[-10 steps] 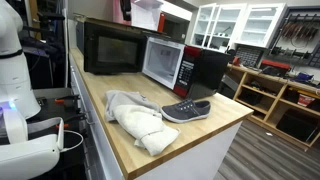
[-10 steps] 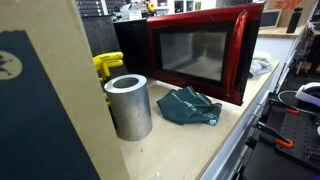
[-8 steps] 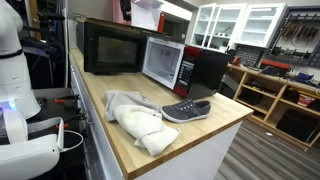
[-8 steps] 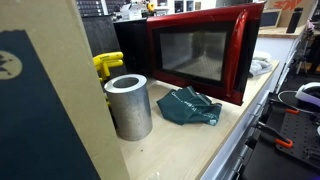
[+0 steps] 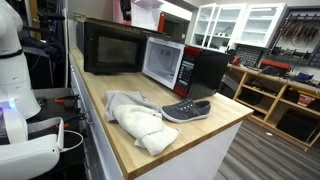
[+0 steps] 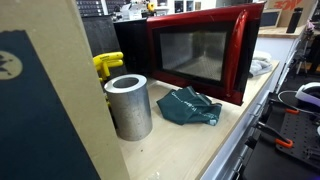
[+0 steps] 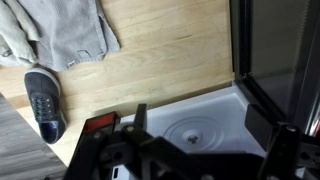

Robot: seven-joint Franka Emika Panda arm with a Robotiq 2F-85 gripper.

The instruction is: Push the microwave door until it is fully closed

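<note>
Butcher-block counter [image 5: 120, 150], white glass-door cabinets [image 5: 240, 25], wooden shelving [image 5: 285, 100].

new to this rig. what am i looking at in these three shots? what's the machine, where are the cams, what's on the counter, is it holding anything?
It is one remotely driven robot arm, meant to push a microwave door shut. Two cameras stand outside the robot. The third rides on the wrist and looks down past the claw, which looks open and holds nothing. In the wrist view the microwave door stands open beside the pale cavity. On the wooden counter are the red microwave, a grey cloth and a dark shoe. An exterior view adds a metal cylinder and a green cloth.
</note>
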